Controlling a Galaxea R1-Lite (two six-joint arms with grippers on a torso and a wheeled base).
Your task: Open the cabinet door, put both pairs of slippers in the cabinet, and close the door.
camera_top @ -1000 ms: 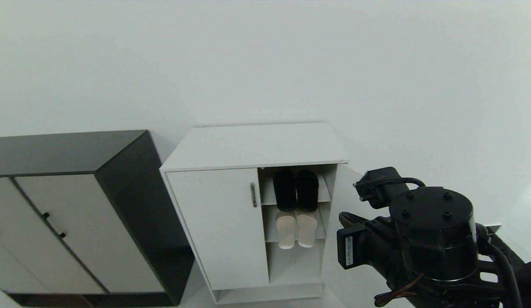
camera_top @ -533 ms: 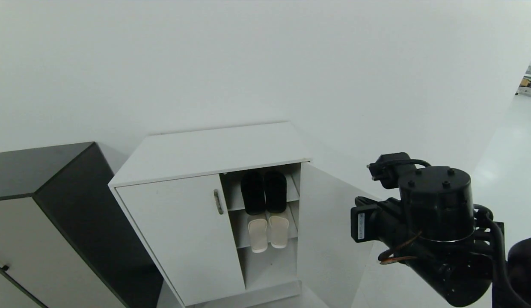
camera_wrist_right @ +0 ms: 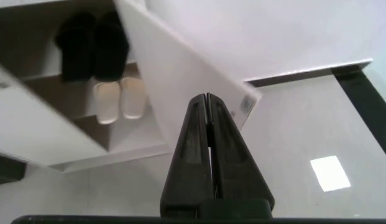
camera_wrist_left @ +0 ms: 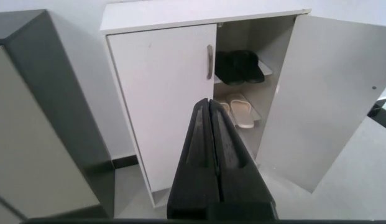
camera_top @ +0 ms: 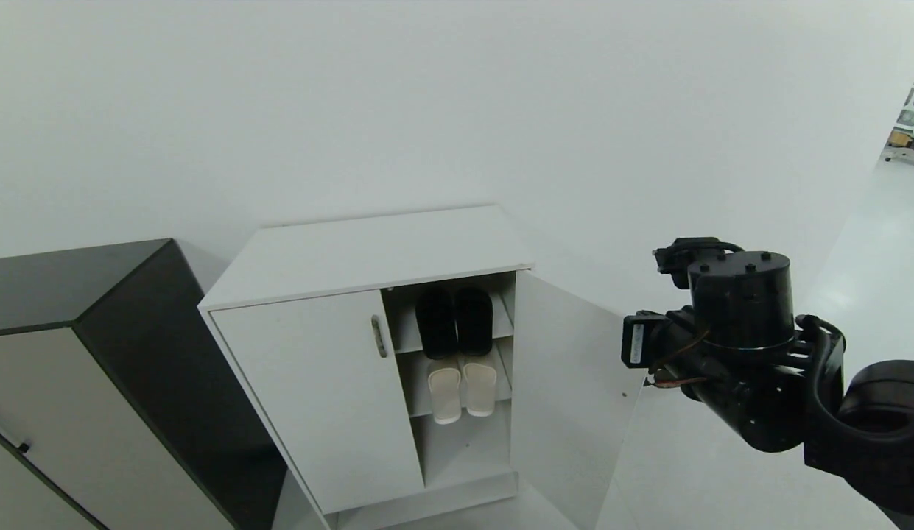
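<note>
Black slippers (camera_top: 454, 322) on top shelf, white slippers (camera_top: 462, 391) on shelf below, both inside cabinet (camera_top: 368, 254), frame centre. Door (camera_top: 567, 383) open toward lower right. Whole view has swung since a second ago: camera move, not cabinet. Right arm (camera_top: 736, 346) now at right, near door. Right gripper (camera_wrist_right: 207, 98) and left gripper (camera_wrist_left: 209, 102) clenched, empty. Likely only door-closing left.

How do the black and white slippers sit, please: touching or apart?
Apart: left wrist view shows the black slippers above the white slippers, a clear gap between.

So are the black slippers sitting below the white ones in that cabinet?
No, the black slippers sit one level above the white slippers inside the open cabinet.
</note>
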